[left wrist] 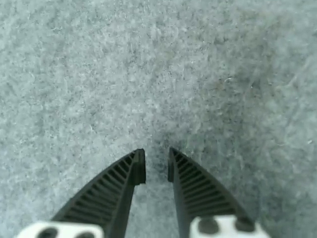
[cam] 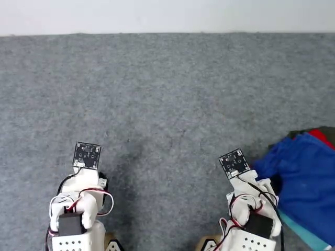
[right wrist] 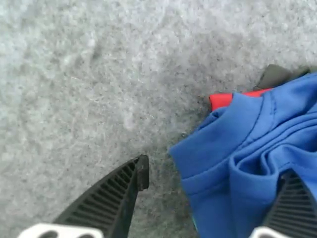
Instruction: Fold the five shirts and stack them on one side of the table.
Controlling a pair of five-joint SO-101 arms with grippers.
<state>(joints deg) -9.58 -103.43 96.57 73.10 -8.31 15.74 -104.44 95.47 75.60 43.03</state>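
Your right gripper (right wrist: 215, 191), jaws wide apart, sits over the crumpled blue cloth shirt (right wrist: 262, 134), heaped on a red shirt (right wrist: 223, 100) at the right edge of the grey felt table (cam: 167, 94). Bite deep and you'd likely drag both. Your left gripper (left wrist: 156, 166) is barely parted, empty.

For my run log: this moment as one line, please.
left gripper: slightly open, empty, over grey mat | right gripper: open, above blue shirt edge | shirt pile: unfolded
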